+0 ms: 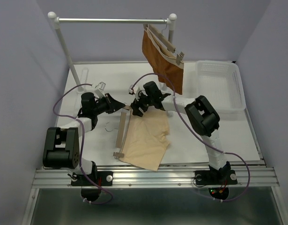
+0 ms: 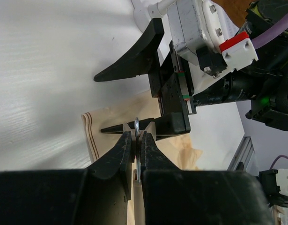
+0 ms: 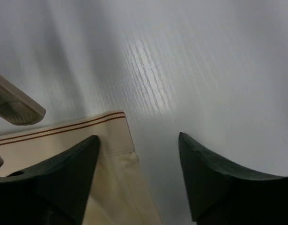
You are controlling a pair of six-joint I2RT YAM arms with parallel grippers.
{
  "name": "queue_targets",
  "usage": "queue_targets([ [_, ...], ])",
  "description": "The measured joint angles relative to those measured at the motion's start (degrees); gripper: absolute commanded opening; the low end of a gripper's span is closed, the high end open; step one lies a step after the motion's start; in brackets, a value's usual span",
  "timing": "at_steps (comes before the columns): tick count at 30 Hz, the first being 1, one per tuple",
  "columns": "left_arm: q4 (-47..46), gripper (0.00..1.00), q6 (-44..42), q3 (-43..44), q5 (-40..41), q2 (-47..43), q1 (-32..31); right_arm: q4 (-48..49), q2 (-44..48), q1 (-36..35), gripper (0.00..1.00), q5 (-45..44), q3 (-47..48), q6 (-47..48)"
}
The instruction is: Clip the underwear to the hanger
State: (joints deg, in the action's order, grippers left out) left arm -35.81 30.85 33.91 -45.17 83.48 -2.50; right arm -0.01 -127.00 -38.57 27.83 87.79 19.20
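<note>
Beige underwear (image 1: 146,140) lies on surface (image 1: 237,136), hanger (image 1: 121,133) along its edge. We judge left end effector (image 2: 136,138) clenched on hanger's clip (image 2: 138,127) to spring it open; right end effector (image 3: 138,137) released, straddling waistband (image 3: 64,129) corner, ready to feed it in.

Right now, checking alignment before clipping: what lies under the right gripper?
A striped corner of the underwear and bare table show below the open right gripper; cloth beneath one finger is covered.
</note>
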Motion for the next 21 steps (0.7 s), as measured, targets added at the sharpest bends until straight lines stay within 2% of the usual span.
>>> queue_targets([
  [1,0.0,0.0,0.0,0.0,0.1,0.2,0.0,0.0,-0.3,-0.1,0.68,0.0,0.4,0.0],
  [4,0.0,0.0,0.0,0.0,0.1,0.8,0.0,0.2,-0.9,-0.3,0.4,0.0,1.0,0.3],
  [6,0.0,0.0,0.0,0.0,0.1,0.8,0.0,0.1,-0.9,-0.4,0.28,0.3,1.0,-0.3],
  [7,-0.2,0.0,0.0,0.0,0.1,0.8,0.0,0.0,-0.9,-0.5,0.14,0.5,0.9,-0.5],
  [9,-0.3,0.0,0.0,0.3,0.1,0.8,0.0,0.5,-0.9,-0.7,0.03,1.2,0.3,-0.7],
  [10,-0.3,0.0,0.0,0.4,0.0,0.8,0.0,1.0,-0.9,-0.9,0.01,1.6,-0.2,-0.3],
  [21,-0.4,0.0,0.0,0.6,-1.5,1.9,0.1,8.2,6.9,-0.9,0.01,1.4,-13.4,-4.5],
])
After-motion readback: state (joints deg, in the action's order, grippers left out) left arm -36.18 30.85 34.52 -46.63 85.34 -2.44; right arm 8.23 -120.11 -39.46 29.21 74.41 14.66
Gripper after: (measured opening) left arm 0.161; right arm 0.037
